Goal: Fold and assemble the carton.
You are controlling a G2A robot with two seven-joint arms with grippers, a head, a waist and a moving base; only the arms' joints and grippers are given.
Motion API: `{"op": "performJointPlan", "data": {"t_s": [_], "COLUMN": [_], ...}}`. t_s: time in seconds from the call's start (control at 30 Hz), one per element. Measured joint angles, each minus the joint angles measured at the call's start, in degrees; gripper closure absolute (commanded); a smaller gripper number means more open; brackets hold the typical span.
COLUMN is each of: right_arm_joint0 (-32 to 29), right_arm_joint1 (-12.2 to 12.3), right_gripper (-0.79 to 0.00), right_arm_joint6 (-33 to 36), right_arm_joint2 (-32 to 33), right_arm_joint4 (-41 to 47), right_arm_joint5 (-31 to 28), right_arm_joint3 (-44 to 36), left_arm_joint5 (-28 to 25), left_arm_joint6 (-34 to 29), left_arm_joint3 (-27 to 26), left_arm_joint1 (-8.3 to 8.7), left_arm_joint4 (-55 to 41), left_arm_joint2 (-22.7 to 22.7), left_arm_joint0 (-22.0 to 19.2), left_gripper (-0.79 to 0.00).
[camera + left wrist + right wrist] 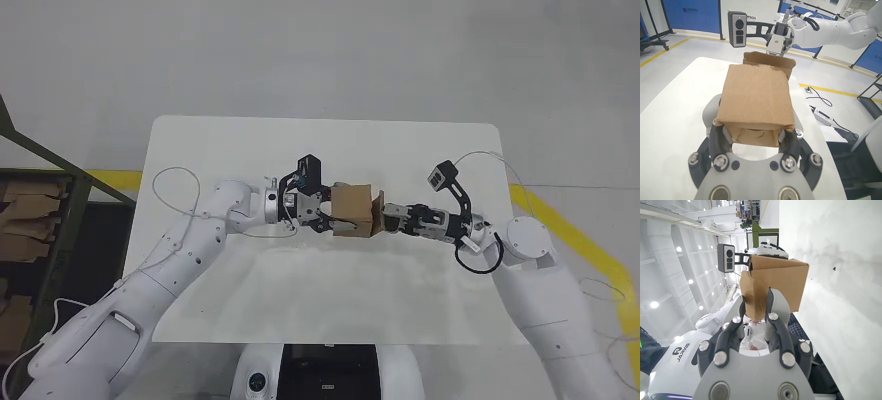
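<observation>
White table (pixel 300 150) under creased cardboard carton (pixel 352 205), left hand tight around it, right hand only at its flap.

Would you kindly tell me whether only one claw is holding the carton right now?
Yes, only the left claw grips the carton, and the right claw is just at its flap in the top view.

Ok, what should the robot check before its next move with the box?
1. Left claw shut on carton: ok.
2. Right claw pinching the flap: not ok, it is still part open.
3. Carton closed up: not ok, that flap sticks out.
4. Cardboard edges neat: not ok, some are torn and crumpled.
5. Carton resting on table: no, it is held above it.
</observation>
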Motion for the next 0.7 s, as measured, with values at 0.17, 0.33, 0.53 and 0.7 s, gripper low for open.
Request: {"op": "performJointPlan", "data": {"t_s": [0.17,0.33,0.53,0.7], "right_arm_joint0": [-0.08,0.32,0.85,1.22], "right_arm_joint1": [0.14,0.18,0.19,0.20], "right_gripper": [-0.188,-0.169,-0.139,-0.126], "right_arm_joint6": [0.25,-0.76,-1.51,-1.83], "right_arm_joint2": [-0.38,-0.67,-0.92,-1.17], "right_arm_joint4": [-1.08,-1.97,-2.22,-2.25], "right_arm_joint5": [0.76,1.01,1.29,1.43], "right_arm_joint3": [-0.49,-0.10,0.09,0.10], "left_arm_joint5": [0.00,0.00,0.00,0.00], "left_arm_joint6": [-0.09,0.02,0.09,0.02], "left_arm_joint3": [-0.27,-0.78,-1.31,-1.79], "left_arm_joint1": [-0.03,0.03,0.10,0.12], "left_arm_joint4": [0.09,0.37,0.76,1.30], "left_arm_joint2": [-0.41,-0.85,-1.27,-1.48], "left_arm_joint0": [0.21,0.56,0.93,1.22], "left_gripper": [-0.526,-0.526,-0.526,-0.533]}}
